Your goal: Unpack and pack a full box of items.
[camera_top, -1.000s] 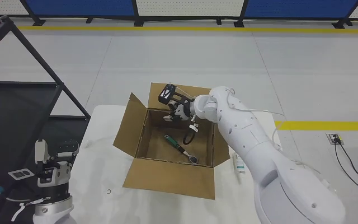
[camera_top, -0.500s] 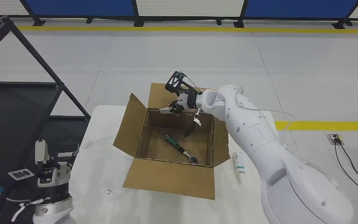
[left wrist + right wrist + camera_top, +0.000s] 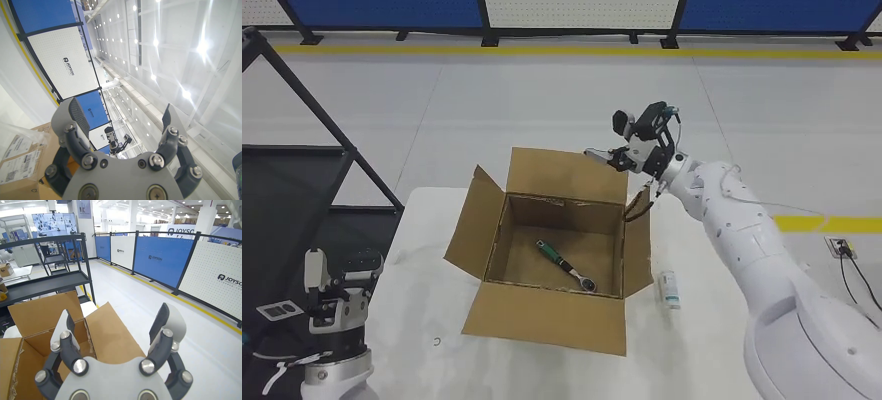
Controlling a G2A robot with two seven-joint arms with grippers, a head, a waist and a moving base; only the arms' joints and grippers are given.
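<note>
An open cardboard box [image 3: 474,215] stands on the white table, flaps spread. Inside it, on the bottom, lies a ratchet wrench with a green handle [image 3: 567,266]. My right gripper [image 3: 610,147] hangs in the air above the box's far right corner, open and empty; in its own view the gripper [image 3: 115,323] looks over the far flap of the box [image 3: 111,336]. My left gripper [image 3: 341,265] is held high at the table's near left corner, pointing up; in its wrist view the gripper [image 3: 122,115] stands open with nothing between its fingers.
A small white tube [image 3: 670,290] lies on the table just right of the box. A black shelf rack [image 3: 302,180] stands left of the table. A labelled carton [image 3: 20,151] sits close beside the left gripper.
My right arm rose out of the box and swung back and to the right, past the far right corner. The wrench and the left arm stayed where they were.
</note>
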